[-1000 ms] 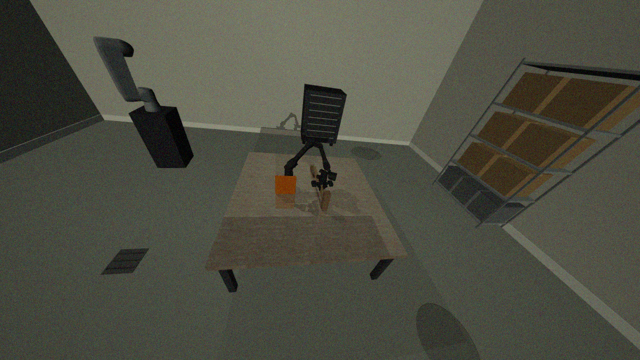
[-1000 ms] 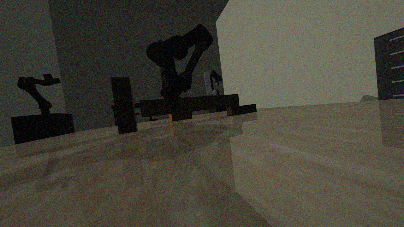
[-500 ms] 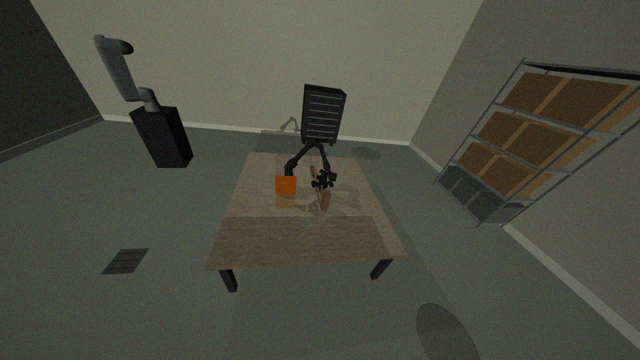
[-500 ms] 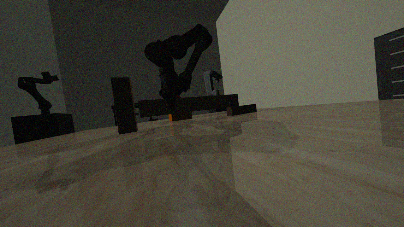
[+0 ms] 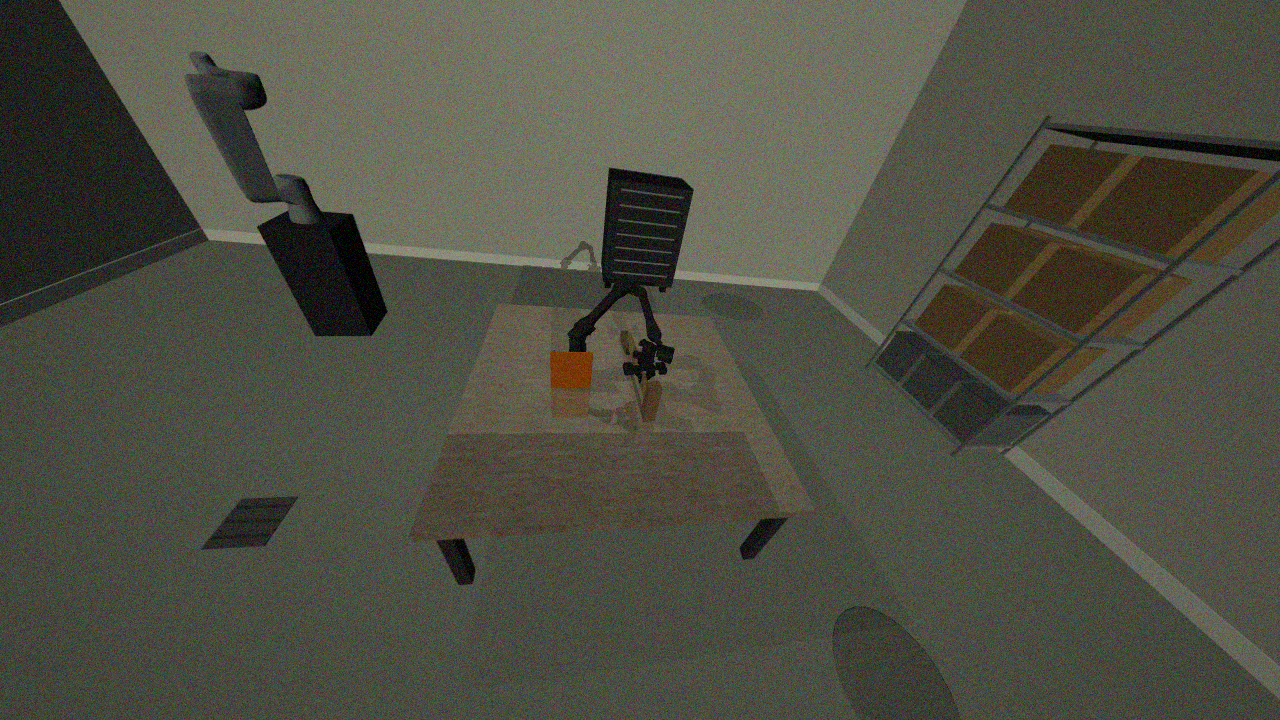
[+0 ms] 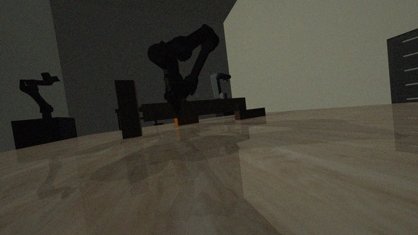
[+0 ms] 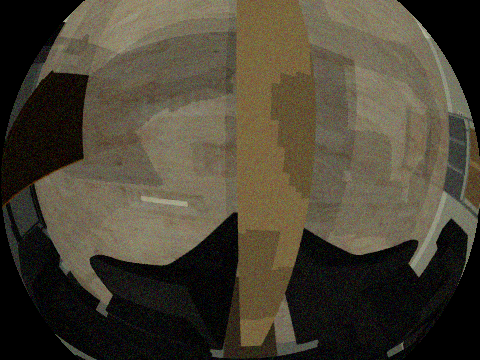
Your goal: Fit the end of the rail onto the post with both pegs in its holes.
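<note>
Dim room, glossy wood surface [image 6: 292,163], rail mid-fit.

Going left to right in the exterior view: the post [image 6: 128,108] stood upright, a small gap remained, then the rail [image 6: 204,106] hung about level, pinched by the hand [image 6: 175,100], far end at the footboard block [image 6: 251,113]. Looked like the insertion step; next it'd need a straight push toward the pegs.

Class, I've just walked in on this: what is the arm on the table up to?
The arm's gripper is shut on the long wooden rail, holding it about level above the table. In the exterior view the rail's end stands close to the upright post, apparently not yet against it. The far end sits at the low block.
</note>
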Robot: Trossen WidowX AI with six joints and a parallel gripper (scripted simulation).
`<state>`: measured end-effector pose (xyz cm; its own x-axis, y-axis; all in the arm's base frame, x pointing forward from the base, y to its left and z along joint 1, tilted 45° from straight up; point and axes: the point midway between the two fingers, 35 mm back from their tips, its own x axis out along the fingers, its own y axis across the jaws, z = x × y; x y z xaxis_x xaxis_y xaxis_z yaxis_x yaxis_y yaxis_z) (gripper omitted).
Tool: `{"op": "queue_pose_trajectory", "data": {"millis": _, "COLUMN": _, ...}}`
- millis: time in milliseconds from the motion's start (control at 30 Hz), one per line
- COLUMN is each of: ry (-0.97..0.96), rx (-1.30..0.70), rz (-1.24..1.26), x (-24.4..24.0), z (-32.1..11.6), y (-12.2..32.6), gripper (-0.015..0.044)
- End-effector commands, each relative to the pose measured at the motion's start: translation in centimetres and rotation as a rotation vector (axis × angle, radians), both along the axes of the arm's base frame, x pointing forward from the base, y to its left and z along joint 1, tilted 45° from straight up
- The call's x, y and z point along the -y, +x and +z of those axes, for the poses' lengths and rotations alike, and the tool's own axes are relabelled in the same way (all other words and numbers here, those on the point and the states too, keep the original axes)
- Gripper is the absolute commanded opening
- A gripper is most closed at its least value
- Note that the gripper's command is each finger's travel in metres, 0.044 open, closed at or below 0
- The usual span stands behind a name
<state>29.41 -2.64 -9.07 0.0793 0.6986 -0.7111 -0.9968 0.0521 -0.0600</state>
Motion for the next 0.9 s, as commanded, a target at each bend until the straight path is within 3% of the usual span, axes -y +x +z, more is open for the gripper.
{"op": "queue_pose_trajectory", "data": {"millis": 0, "ry": -0.003, "rx": 0.006, "rz": -0.005, "x": 0.39, "z": -0.02, "y": 0.15, "gripper": 0.0000}}
{"op": "queue_pose_trajectory", "data": {"millis": 867, "ry": -0.004, "rx": 0.006, "rz": -0.005, "x": 0.98, "z": -0.57, "y": 0.16, "gripper": 0.0000}}
